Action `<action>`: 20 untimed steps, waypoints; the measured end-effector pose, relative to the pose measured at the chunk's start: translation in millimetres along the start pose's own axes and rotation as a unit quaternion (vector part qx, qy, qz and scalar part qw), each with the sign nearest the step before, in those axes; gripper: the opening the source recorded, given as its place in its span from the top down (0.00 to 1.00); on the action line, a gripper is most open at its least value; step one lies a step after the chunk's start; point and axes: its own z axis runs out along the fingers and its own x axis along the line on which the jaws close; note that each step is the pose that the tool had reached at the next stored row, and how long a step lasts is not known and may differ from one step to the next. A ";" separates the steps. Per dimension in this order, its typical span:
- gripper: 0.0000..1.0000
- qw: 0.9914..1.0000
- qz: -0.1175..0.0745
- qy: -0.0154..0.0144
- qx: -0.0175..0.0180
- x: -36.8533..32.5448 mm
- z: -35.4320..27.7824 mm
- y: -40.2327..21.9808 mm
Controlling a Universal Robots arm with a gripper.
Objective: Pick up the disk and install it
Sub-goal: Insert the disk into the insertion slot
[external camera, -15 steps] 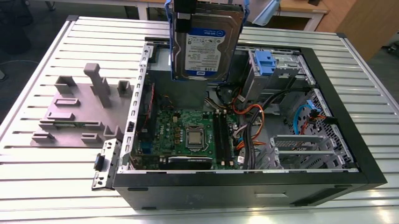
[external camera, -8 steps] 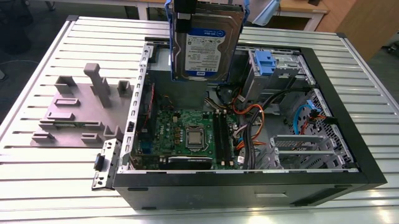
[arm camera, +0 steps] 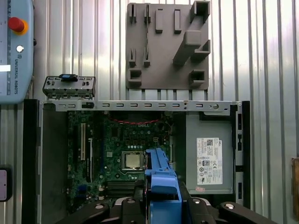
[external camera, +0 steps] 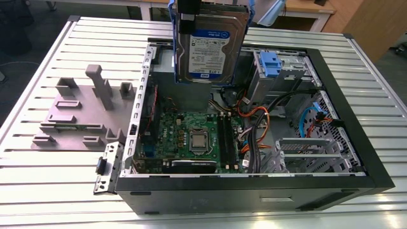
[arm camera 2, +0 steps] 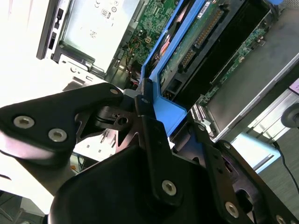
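Table (external camera: 64, 191): slatted metal, w/ the open PC case (external camera: 254, 191) lying on it and a grey fixture plate (external camera: 83, 114) just beside the case, on the exterior view's left.

Inside the case, the motherboard (external camera: 190, 129) covers part of the floor. A grey PSU box (arm camera: 208, 158) sits at one side. The drive bay (external camera: 270, 64), w/ a blue tab, is at the far end, on the exterior view's right.

The disk (external camera: 213, 47) hangs upright over the case, label toward the exterior camera. Its lower edge is above the board and apart from it. It is near the bay but not lined up w/ it. The gripper (arm camera 2: 166, 112) is pinched onto the disk's blue bracket (arm camera: 161, 182), w/ a finger on each side of the plastic. The second wrist view shows the disk's circuit side.

Judgement: the step in hand is carrying the disk to its slot.
- The grip is on thin plastic at one end only, so the disk can swing. Slow, steady travel w/o sharp wrist turns would keep it square.
- Height should hold until the disk is clear of the cables (external camera: 254, 114) bunched between board and bay. These could snag the lower corner.
- Bracket rails need to be parallel to the bay walls before any descent. A tilted entry would likely jam.
- No side force on the bracket, as it may flex or slip in the pinch.
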 end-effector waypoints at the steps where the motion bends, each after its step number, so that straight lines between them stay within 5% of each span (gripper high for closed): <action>1: 0.64 1.000 0.000 0.000 0.000 0.4 0.0 0.0; 16: 0.64 1.000 0.000 0.000 0.000 11.5 -0.3 -0.6; 20: 0.64 1.000 0.000 0.000 0.000 12.4 -0.5 -5.2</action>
